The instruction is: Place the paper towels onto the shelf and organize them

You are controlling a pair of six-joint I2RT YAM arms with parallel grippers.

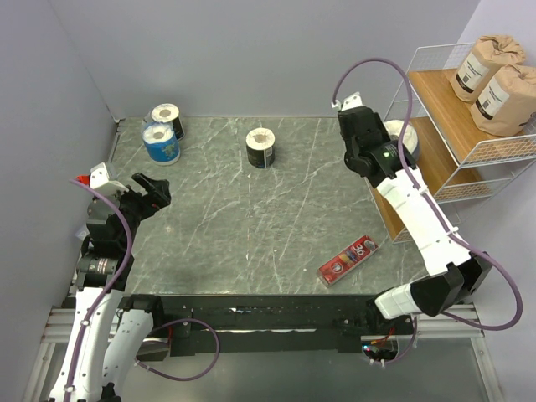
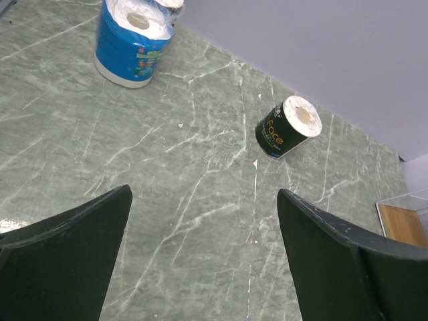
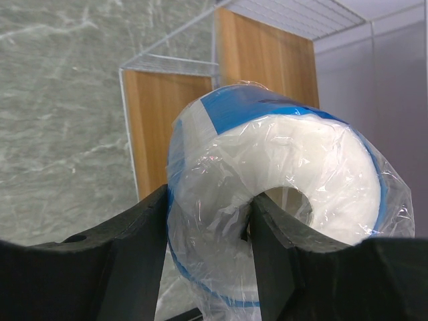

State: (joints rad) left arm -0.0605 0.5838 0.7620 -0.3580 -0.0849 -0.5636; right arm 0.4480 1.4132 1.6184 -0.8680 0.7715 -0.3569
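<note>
My right gripper [image 1: 374, 144] is shut on a blue paper towel roll [image 1: 402, 136]; in the right wrist view, one finger [image 3: 134, 241] is outside the roll [image 3: 287, 174] and the other is in its core. It holds the roll at the left edge of the white wire shelf [image 1: 440, 109], by a wooden tier [image 3: 157, 114]. Two brown kraft bags [image 1: 481, 67] [image 1: 508, 100] stand on the top tier. A second blue roll [image 1: 160, 143] and a black roll [image 1: 167, 117] stand at the far left. Another black roll [image 1: 261, 147] stands mid-table. My left gripper [image 1: 155, 191] is open and empty.
A flat red box [image 1: 347, 260] lies on the table near the right arm. In the left wrist view the blue roll [image 2: 130, 40] is far left and the black roll [image 2: 289, 127] is ahead to the right. Grey walls close the back and left.
</note>
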